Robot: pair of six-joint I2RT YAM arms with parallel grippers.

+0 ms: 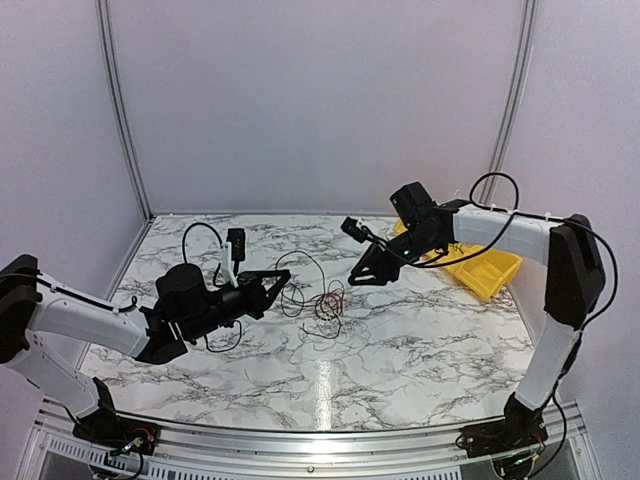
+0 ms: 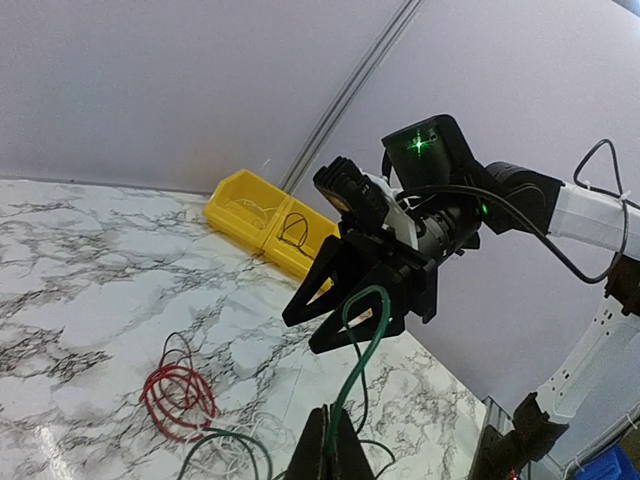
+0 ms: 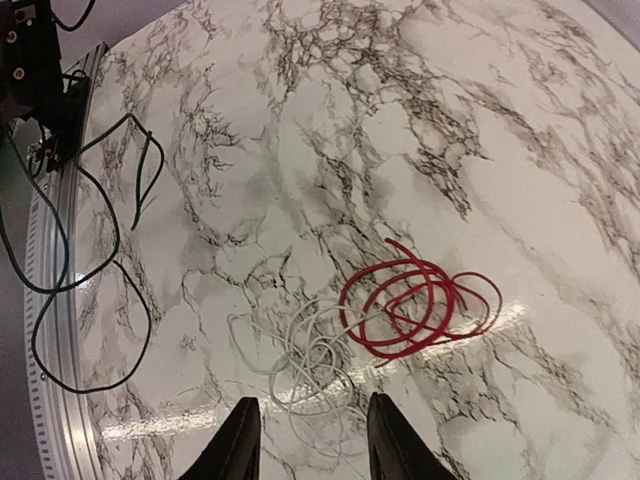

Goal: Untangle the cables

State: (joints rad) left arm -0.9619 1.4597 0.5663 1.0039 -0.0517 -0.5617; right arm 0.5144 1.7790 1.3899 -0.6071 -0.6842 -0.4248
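My left gripper [image 2: 335, 445] is shut on a thin green cable [image 2: 375, 345] that rises in a loop from its fingertips. In the top view the left gripper [image 1: 275, 283] is just left of the cable pile. A red coil [image 1: 328, 305] lies on the marble; it also shows in the left wrist view [image 2: 178, 400] and the right wrist view [image 3: 420, 305]. A white coil [image 3: 310, 365] lies beside it, overlapping its edge. Long dark green loops [image 3: 90, 250] trail off to the left. My right gripper [image 3: 312, 445] is open and empty, above the white coil; it also shows in the top view [image 1: 365, 270].
A yellow bin [image 1: 480, 265] stands at the back right under the right arm, with a dark cable coil [image 2: 295, 228] inside one compartment. The table's metal rail [image 3: 55, 330] runs along the near edge. White walls enclose the table.
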